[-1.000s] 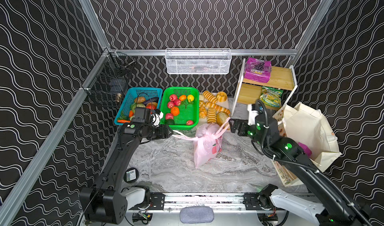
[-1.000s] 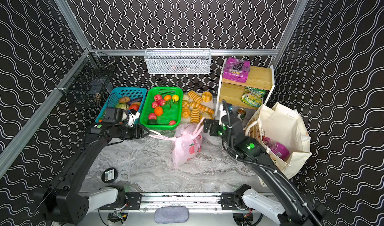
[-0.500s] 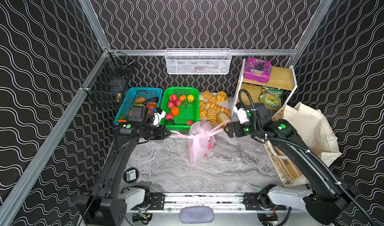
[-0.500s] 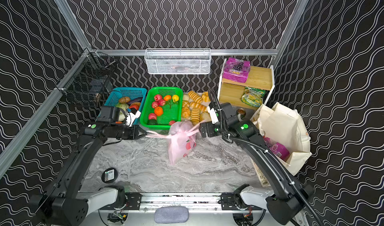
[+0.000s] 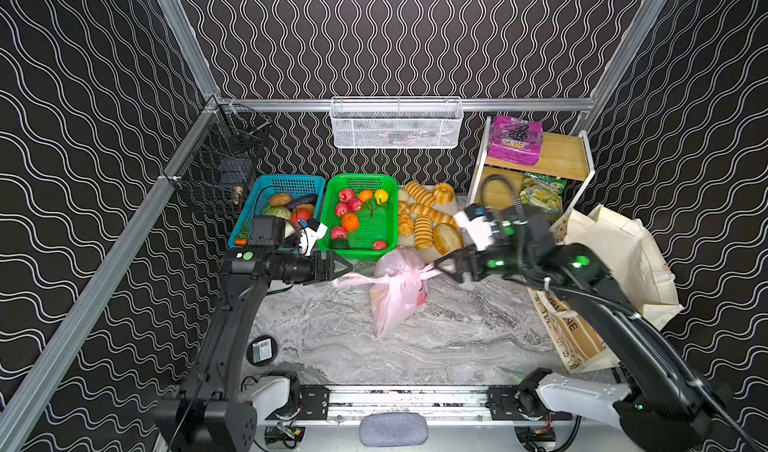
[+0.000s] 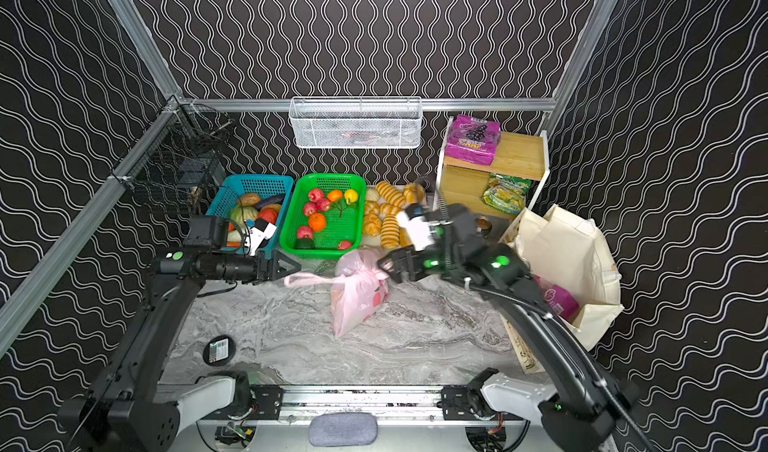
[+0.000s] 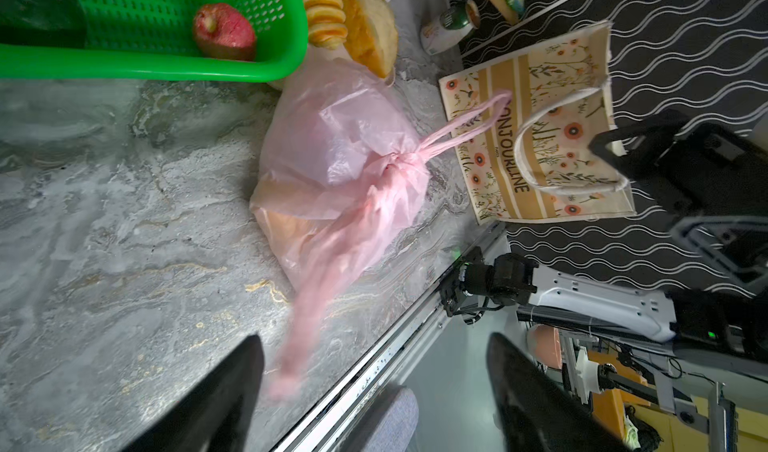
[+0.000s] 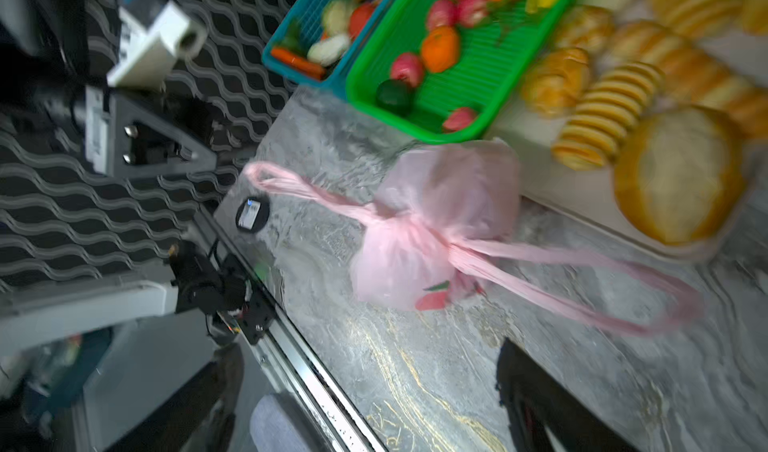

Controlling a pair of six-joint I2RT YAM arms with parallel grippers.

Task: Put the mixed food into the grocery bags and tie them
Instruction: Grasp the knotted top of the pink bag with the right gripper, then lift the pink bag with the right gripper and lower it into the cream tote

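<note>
Currently, the thin translucent pink plastic carrier bag [image 5: 394,300] lies on the grey marble-pattern tabletop [image 5: 324,338], just in front of the green plastic mesh basket [image 5: 360,254] of toy fruits. Its long axis runs from far to near. The knotted neck [image 7: 399,161] points toward the basket side and the closed bottom points toward the front rail. Two handle loops leave the knot crosswise to that axis, one toward each gripper.

The left arm rises from its base and bends to a level wrist. The left gripper [image 5: 347,268] points right, toward the bag. Its jaws stand wide apart. In the left wrist view a blurred handle loop [image 7: 291,362] hangs loose between the fingers [image 7: 232,387], clamped by neither.

The right arm reaches in from the right, across the large cream cloth tote [image 5: 615,250] with brown lettering on its printed side. The right gripper [image 5: 441,265] points left, facing the left gripper across the knot. Its jaws are also spread wide and hold nothing. In both top views the second loop [image 8: 602,288] ends just beside them
</note>
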